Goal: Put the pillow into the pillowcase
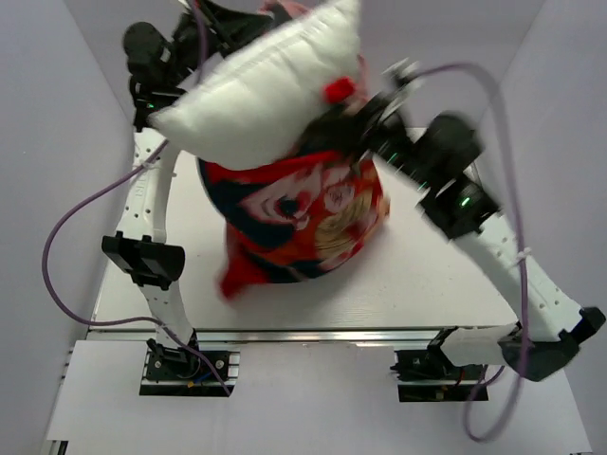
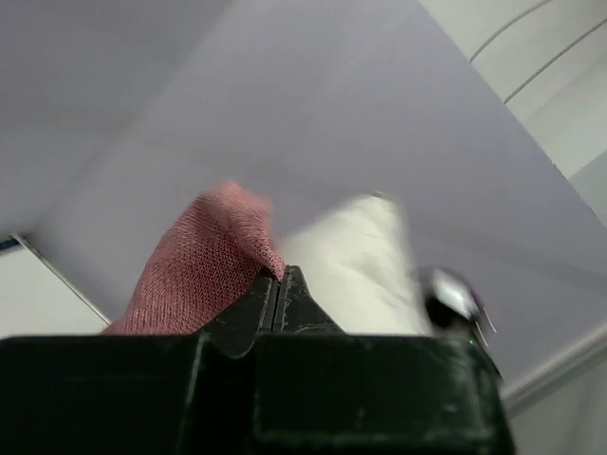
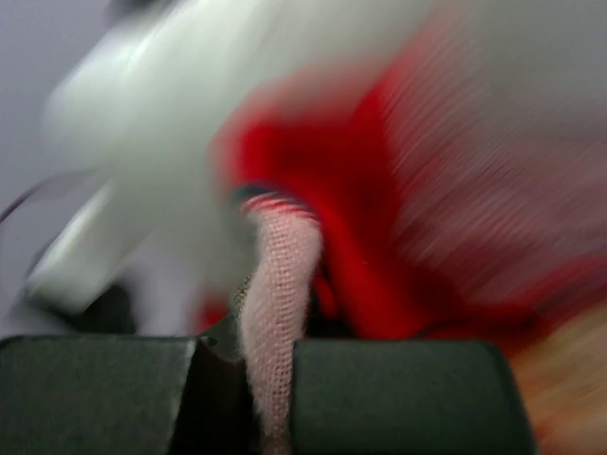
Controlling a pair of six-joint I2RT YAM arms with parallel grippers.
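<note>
The white pillow is held high above the table, its lower part inside the red-orange printed pillowcase, which hangs down as a bulging bag. My left gripper is shut on the pillowcase's faded pink edge at the back left, with white pillow beside it. My right gripper is shut on a pink fold of the pillowcase at the right of the opening; red fabric and blurred white pillow lie beyond. In the top view the right gripper sits against the pillow's right end.
The white table lies under the hanging bundle. Pale walls close in on left, right and back. Purple cables loop beside both arms. The arm bases stand at the near edge.
</note>
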